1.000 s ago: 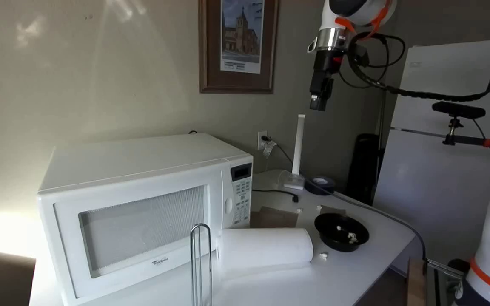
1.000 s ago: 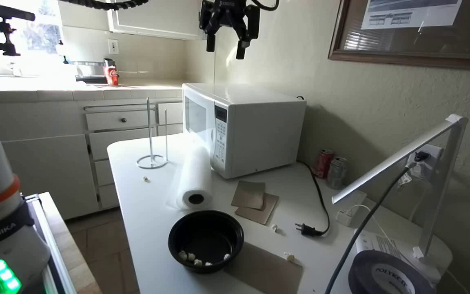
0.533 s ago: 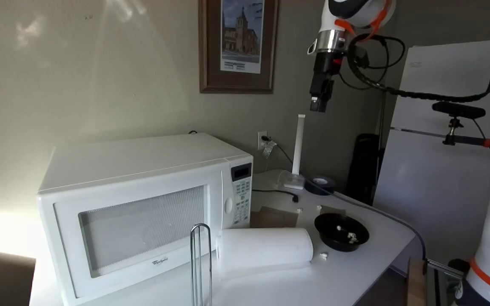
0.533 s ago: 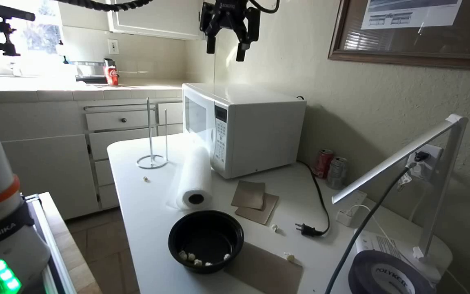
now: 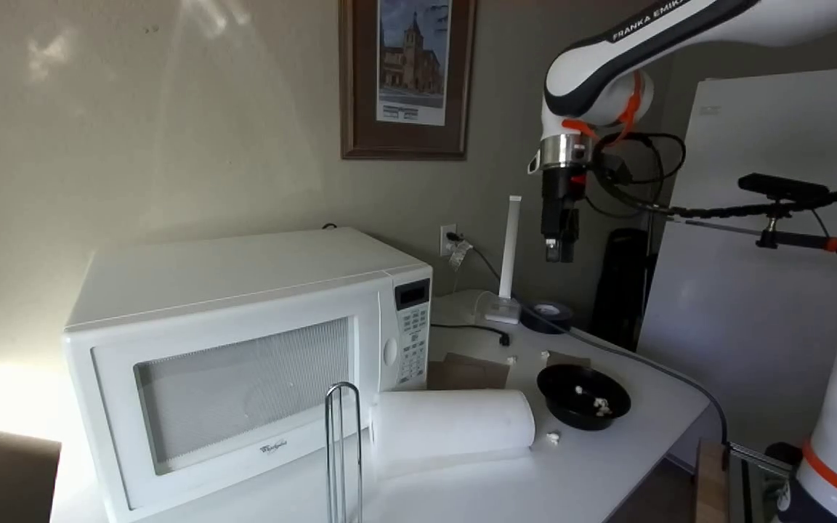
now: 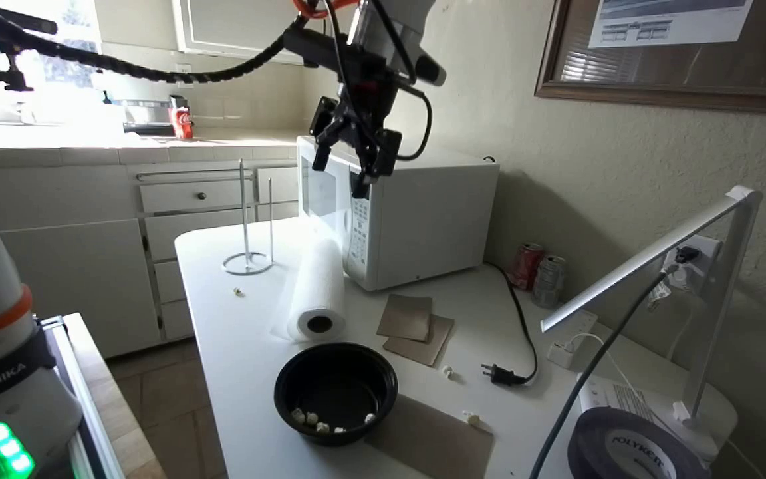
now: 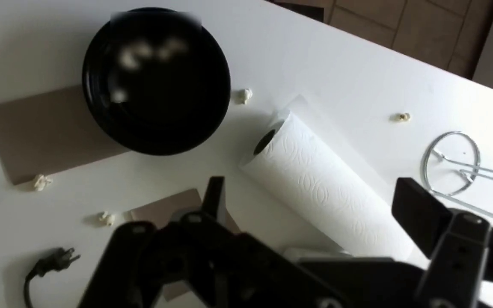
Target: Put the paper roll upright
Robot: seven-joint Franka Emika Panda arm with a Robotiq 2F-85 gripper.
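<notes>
The white paper roll (image 5: 455, 425) lies on its side on the white table, close in front of the microwave, in both exterior views (image 6: 318, 286). Its open core end faces the black bowl. In the wrist view the paper roll (image 7: 336, 192) runs diagonally, and the gripper hides part of its far end. My gripper (image 5: 559, 250) is open and empty, high above the table. In an exterior view the gripper (image 6: 341, 174) appears in front of the microwave. In the wrist view the fingertips of the gripper (image 7: 310, 188) stand wide apart on either side of the roll's image, not touching it.
The microwave (image 6: 429, 219) stands behind the roll. A thin wire stand (image 6: 248, 263) stands near the roll's far end. The black bowl (image 6: 290, 416) with popcorn sits by its core end. Brown cards (image 6: 406, 317), a plug (image 6: 506, 376), a lamp (image 6: 722, 313) and tape (image 6: 596, 446) lie around.
The arm and gripper have moved down between half a second ago and now, and the gripper has turned somewhat. It stays open. The paper roll has not moved.
</notes>
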